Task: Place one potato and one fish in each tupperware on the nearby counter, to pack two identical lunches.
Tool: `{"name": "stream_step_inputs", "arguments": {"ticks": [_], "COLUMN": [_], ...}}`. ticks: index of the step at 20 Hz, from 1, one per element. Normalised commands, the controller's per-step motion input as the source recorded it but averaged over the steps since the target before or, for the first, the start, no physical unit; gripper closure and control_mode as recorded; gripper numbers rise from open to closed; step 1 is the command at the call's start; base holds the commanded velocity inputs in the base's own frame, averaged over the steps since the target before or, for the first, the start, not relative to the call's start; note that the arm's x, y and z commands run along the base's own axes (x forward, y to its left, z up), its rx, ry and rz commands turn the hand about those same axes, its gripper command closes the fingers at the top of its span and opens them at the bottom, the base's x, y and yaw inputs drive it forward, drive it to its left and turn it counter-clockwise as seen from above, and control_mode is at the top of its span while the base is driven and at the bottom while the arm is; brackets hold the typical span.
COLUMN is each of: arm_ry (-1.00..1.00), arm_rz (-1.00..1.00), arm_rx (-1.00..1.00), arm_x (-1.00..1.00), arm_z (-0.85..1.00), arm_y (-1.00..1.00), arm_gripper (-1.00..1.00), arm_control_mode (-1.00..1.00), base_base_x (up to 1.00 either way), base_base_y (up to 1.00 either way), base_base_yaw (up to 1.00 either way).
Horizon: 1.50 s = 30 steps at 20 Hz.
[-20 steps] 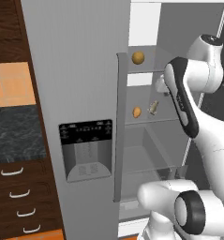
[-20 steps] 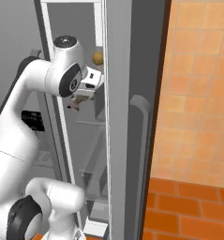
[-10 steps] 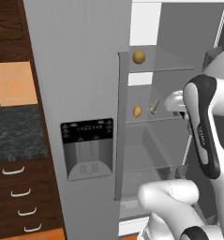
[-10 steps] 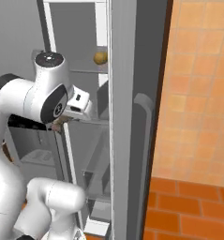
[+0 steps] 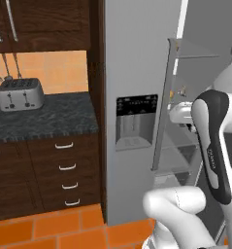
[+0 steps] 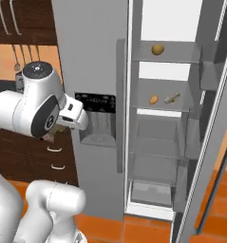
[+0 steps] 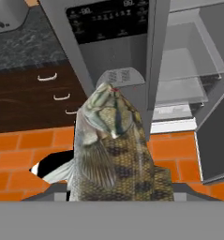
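The arm has come back out of the fridge [image 6: 91, 57] with a fish [image 7: 111, 150] in its gripper [image 7: 114, 190]. A second ago the hand was up at the middle shelf, and since then both base pictures have shifted as a whole, so the base itself has moved and not the kitchen. The jaws are pinched on the fish's middle. The fingertips are buried under its body in the hand view, so I judge the grip from the way the fish stands straight up from the bottom of that view. For the task, this means one fish is picked and its carry to a container has begun. Nothing is packed yet, as far as these pictures tell. The left base view now takes in the dark counter [image 5: 44, 119] with a toaster [image 5: 21, 94] on it and drawers [image 5: 64, 168] below. That is presumably where the fish is headed. The right base view gives what that one lacks, a look into the open fridge. One potato [image 6: 157, 49] sits on the upper shelf, and another potato [image 6: 154, 99] lies just beside a second fish [image 6: 172, 98] on the shelf below, all still to be fetched. Only the hand view makes the held fish plain.
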Motion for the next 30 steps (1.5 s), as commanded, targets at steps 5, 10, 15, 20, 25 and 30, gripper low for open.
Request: {"name": "stream_step_inputs", "arguments": {"ticks": [5,10,15,20,25,30], "arm_ry": [0.00,0.00,0.00,0.00,0.00,0.00], "arm_rz": [0.00,0.00,0.00,0.00,0.00,0.00], "arm_rx": [0.00,0.00,0.00,0.00,0.00,0.00], "arm_x": [0.00,0.00,0.00,0.00,0.00,0.00], "arm_z": [0.00,0.00,0.00,0.00,0.00,0.00], "arm_y": [0.00,0.00,0.00,0.00,0.00,0.00], "arm_gripper": [1.00,1.00,1.00,1.00,1.00,1.00], "arm_control_mode": [1.00,1.00,1.00,1.00,1.00,1.00], "base_base_x": [-0.02,0.24,0.04,-0.03,0.15,0.43], "base_base_y": [1.00,1.00,1.00,1.00,1.00,1.00], "base_base_yaw": [-0.06,0.00,0.00,0.00,0.00,0.00]}}
